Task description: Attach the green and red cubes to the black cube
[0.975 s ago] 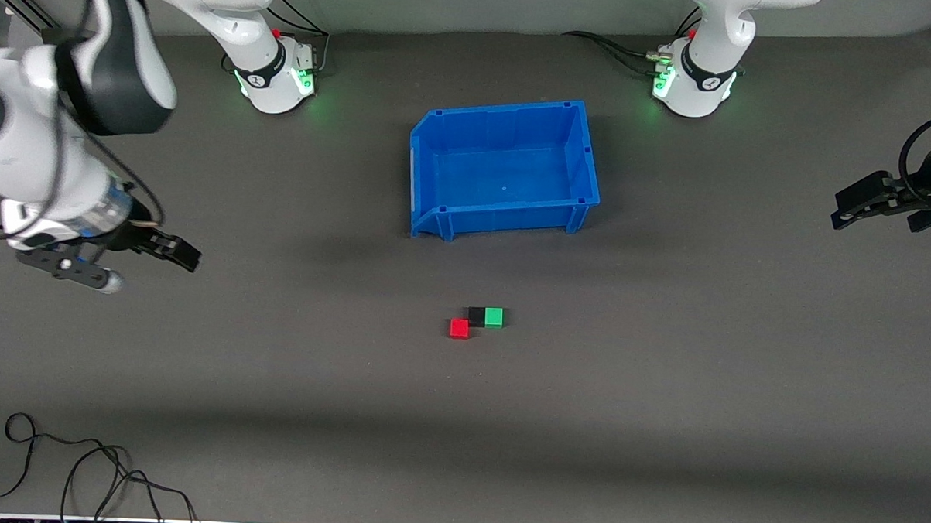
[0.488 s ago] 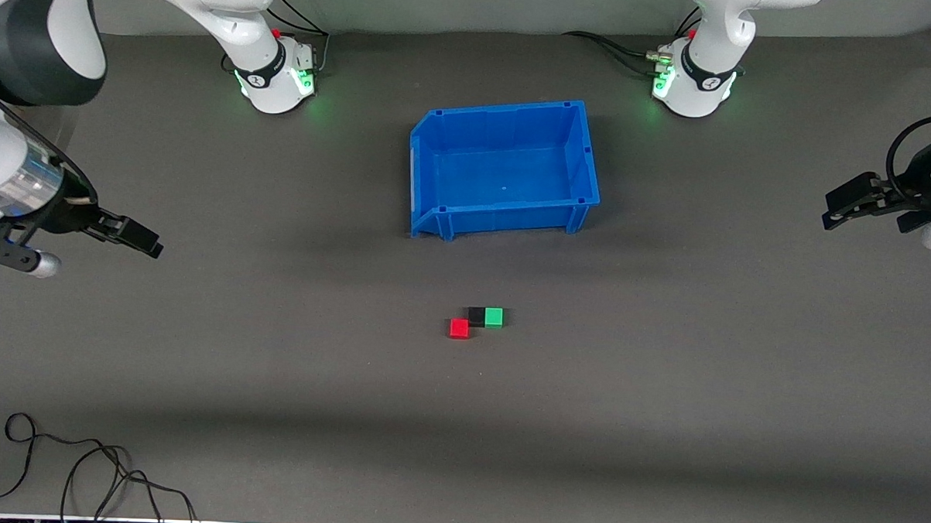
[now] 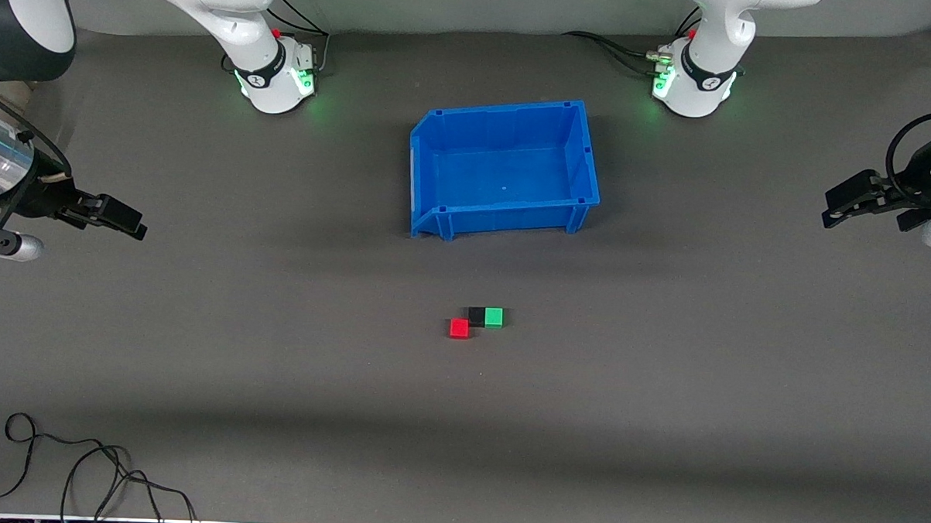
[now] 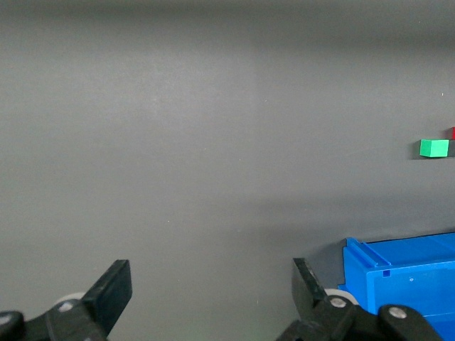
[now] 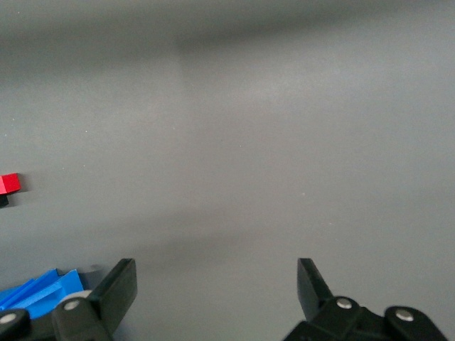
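Three little cubes sit together on the dark grey counter [image 3: 662, 392], just below the middle of the front view. The black cube [image 3: 476, 315] is in the middle of the group. The green cube [image 3: 494, 317] touches its side toward the left arm's end of the counter. The red cube [image 3: 459, 328] sits at the black cube's corner toward the right arm's end, a bit nearer the front camera, and seems to touch it there.

A big blue bin [image 3: 585, 153] stands above the cubes in the front view, near the middle of the frame. Nothing is in it.

The left end effector [image 3: 855, 201] is up in the air at the right edge of the front view, over bare counter, well apart from the cubes. Its fingers are spread wide and hold nothing. The left wrist view shows those fingers [image 4: 114, 288] apart, with the green cube far off.

The right end effector [image 3: 107, 216] is up at the left edge of the front view, also over bare counter. Its fingers [image 5: 121, 284] are spread wide and hold nothing.

A black cable [image 3: 79, 465] lies curled in the lower left corner of the front view.
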